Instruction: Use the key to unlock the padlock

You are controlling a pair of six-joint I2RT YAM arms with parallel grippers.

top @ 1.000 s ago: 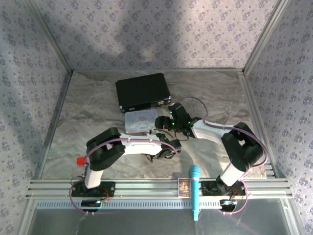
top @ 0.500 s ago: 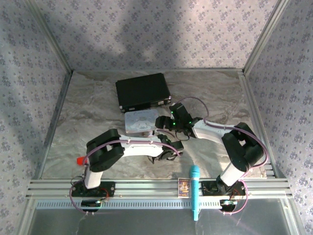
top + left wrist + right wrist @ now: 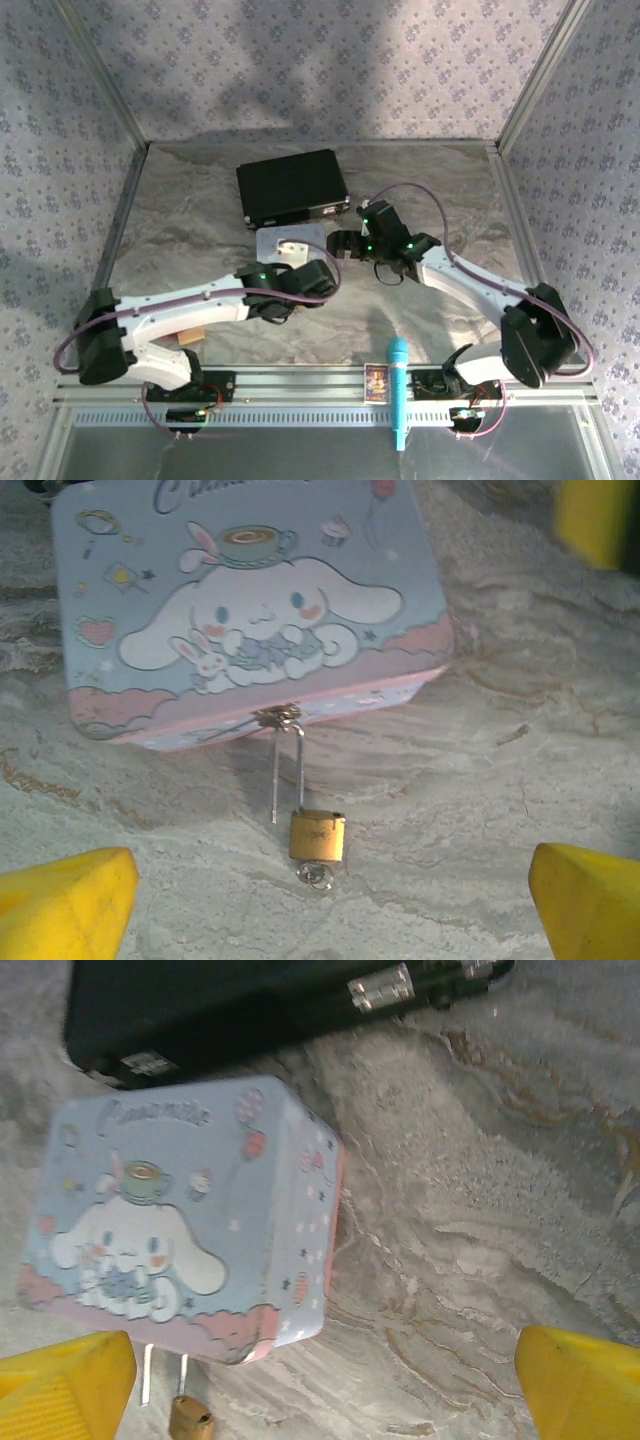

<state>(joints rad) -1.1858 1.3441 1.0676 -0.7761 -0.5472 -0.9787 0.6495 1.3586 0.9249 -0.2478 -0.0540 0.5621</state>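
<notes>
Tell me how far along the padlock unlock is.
Done, apparently: the padlock has its shackle pulled out, one leg free of the body, with the key at its bottom. In hand: nothing; left gripper and right gripper are open. Left: probably nothing; the shackle hangs hooked in the clasp of the tin.

The left arm point(image 3: 190, 308) has its elbow jutting out to the left of its base, and its white forearm reaches right toward the centre, ending in a dark wrist with a green light. The left gripper point(image 3: 325, 905) points forward and down, its 2 yellow fingertips point(image 3: 65, 905) spread to the lower corners of its wrist view with nothing between them. The right arm point(image 3: 470, 282) bends at an elbow far to the right and runs diagonally up and left. The right gripper point(image 3: 320, 1385) stands equally wide, its 2 yellow fingertips point(image 3: 60, 1380) far apart and empty.
</notes>
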